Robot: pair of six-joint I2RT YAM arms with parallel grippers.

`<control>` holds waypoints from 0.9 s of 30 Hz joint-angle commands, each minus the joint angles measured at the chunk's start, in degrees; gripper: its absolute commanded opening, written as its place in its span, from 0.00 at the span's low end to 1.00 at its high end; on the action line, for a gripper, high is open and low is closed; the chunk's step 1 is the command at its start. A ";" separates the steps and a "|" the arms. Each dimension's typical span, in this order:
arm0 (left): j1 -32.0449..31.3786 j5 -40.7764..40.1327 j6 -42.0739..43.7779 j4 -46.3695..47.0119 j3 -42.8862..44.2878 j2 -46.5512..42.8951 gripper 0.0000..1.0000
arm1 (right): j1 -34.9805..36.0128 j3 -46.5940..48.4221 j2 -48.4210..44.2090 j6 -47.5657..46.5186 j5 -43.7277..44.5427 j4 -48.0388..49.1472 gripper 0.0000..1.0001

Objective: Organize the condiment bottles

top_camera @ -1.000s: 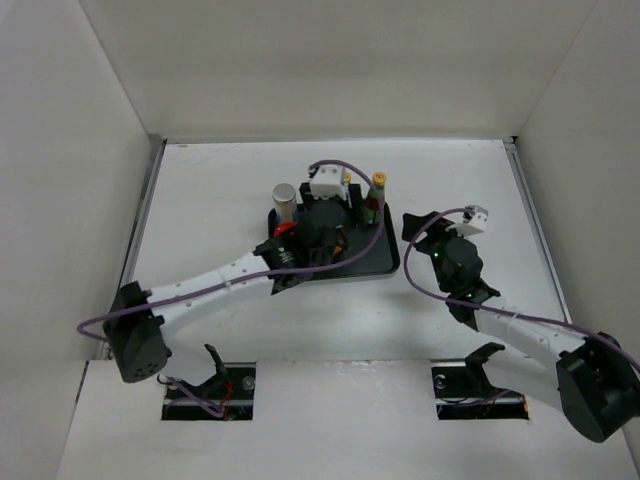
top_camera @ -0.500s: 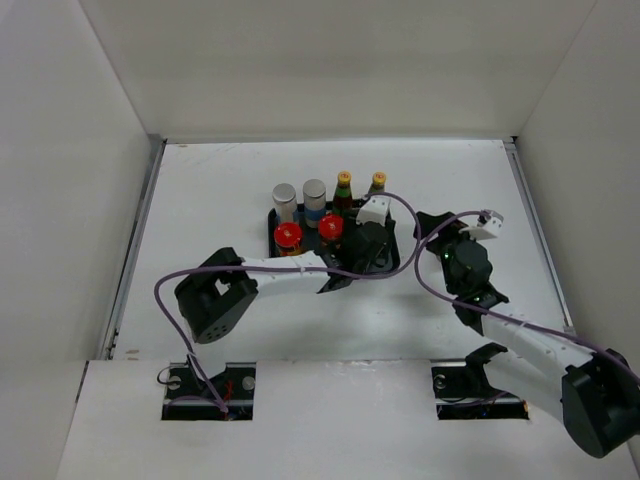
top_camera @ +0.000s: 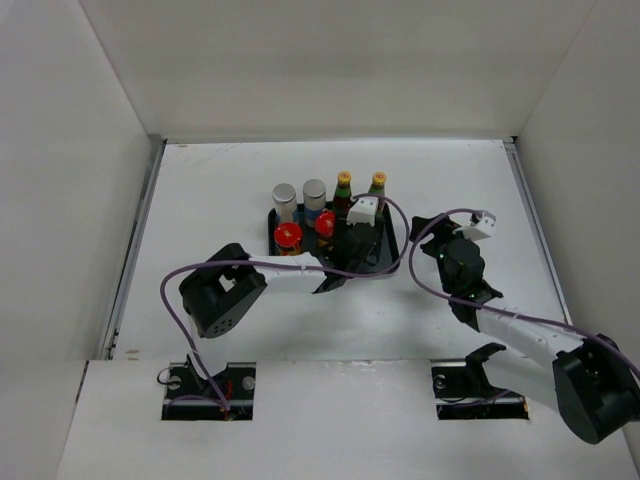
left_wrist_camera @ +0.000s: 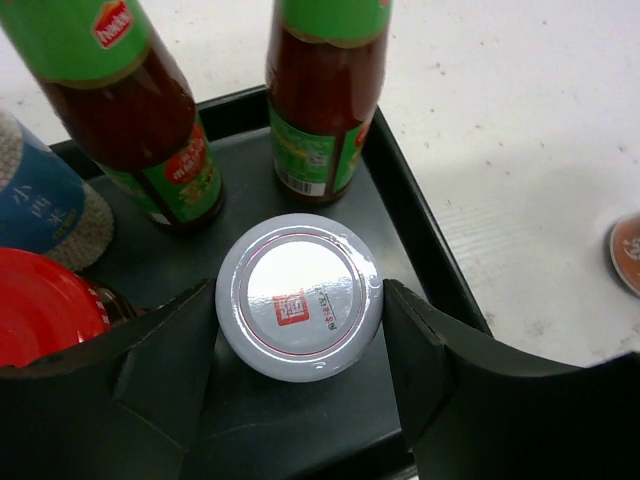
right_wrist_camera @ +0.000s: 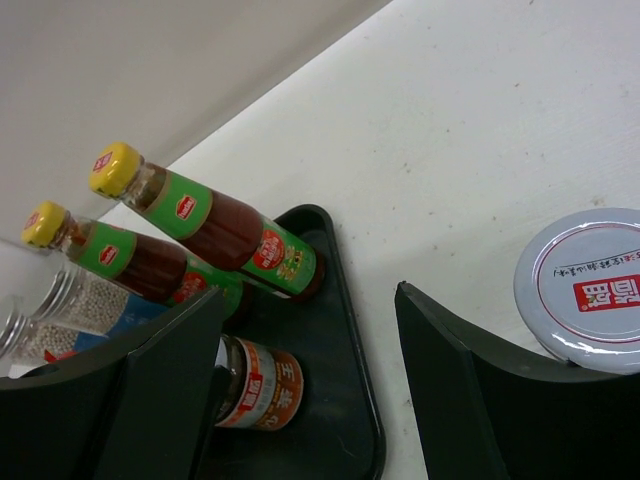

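Note:
A black tray (top_camera: 392, 245) holds two grey-topped jars (top_camera: 284, 195) (top_camera: 314, 192), two green yellow-capped bottles (top_camera: 343, 185) (top_camera: 378, 183) and two red-lidded jars (top_camera: 288, 235) (top_camera: 325, 222). My left gripper (top_camera: 358, 238) is over the tray's front right. In the left wrist view its fingers (left_wrist_camera: 180, 350) touch both sides of a white-lidded jar (left_wrist_camera: 298, 297) standing in the tray (left_wrist_camera: 420, 230). The jar also shows in the right wrist view (right_wrist_camera: 260, 395). My right gripper (right_wrist_camera: 310, 300) is open and empty beside the tray's right edge. The second white-lidded jar (right_wrist_camera: 590, 290) stands on the table to its right.
White walls close in the table on the left, back and right. In the left wrist view both green bottles (left_wrist_camera: 140, 110) (left_wrist_camera: 325, 100) stand close beyond the held jar, and a red lid (left_wrist_camera: 45, 305) is at its left. White tabletop (top_camera: 210, 210) lies left of the tray.
My left arm has folded back and its gripper now sits a little further right over the tray's front right. My right gripper has shifted slightly and stays open.

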 commanded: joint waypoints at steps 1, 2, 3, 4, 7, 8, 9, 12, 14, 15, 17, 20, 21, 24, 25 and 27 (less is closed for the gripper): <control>1.12 -1.67 -0.47 6.12 -1.29 -2.94 0.41 | 0.01 0.99 0.56 0.43 0.24 2.16 0.76; 1.21 -1.76 -0.56 6.12 -1.64 -3.12 0.41 | 0.01 1.08 0.74 0.34 0.24 2.16 0.76; 1.21 -1.76 -0.56 6.12 -1.90 -3.29 0.41 | 0.01 1.08 0.92 0.34 0.15 2.16 0.76; 1.38 -1.76 -0.56 6.12 -2.34 -3.47 0.41 | 0.01 1.25 1.09 0.26 0.15 2.16 0.76; 1.82 -1.94 -0.65 6.12 -3.75 -4.52 0.41 | 0.01 1.34 1.36 0.26 0.15 2.16 0.76; 1.91 -2.02 -0.74 5.86 -4.19 -4.79 0.41 | 0.01 1.43 1.44 0.17 0.06 2.16 0.76; 2.00 -2.20 -0.91 5.77 -4.63 -5.14 0.41 | 0.10 1.43 1.45 0.17 0.06 2.16 0.76; 2.00 -2.46 -1.26 5.42 -5.77 -6.10 0.42 | 0.10 1.43 1.45 0.17 -0.20 2.16 0.76; 1.82 -2.73 -1.61 4.45 -6.21 -6.63 0.42 | 0.10 1.52 1.45 0.17 -0.29 2.16 0.76; 1.73 -2.90 -1.96 4.01 -6.47 -6.98 0.42 | 0.10 1.52 1.45 0.17 -0.29 2.16 0.76; 1.65 -3.26 -2.49 3.74 -6.83 -7.34 0.43 | 0.19 1.61 1.45 0.17 -0.29 2.16 0.76; 1.38 -3.87 -2.67 3.48 -6.57 -7.51 0.49 | 0.28 1.61 1.53 0.17 -0.29 2.16 0.77; 1.21 -4.13 -2.67 3.48 -6.39 -7.51 0.53 | 0.36 1.69 1.62 0.17 -0.29 2.16 0.78; 0.59 -3.87 -2.32 3.48 -5.60 -7.34 0.71 | 0.36 1.78 1.27 -0.01 -0.46 1.81 0.84; 0.24 -3.78 -2.15 3.74 -5.42 -7.34 0.75 | 0.36 1.78 1.10 -0.09 -0.46 1.81 0.85; -0.46 -3.52 -2.06 4.18 -5.07 -7.77 0.81 | 0.36 1.96 0.74 -0.27 -0.46 1.46 0.87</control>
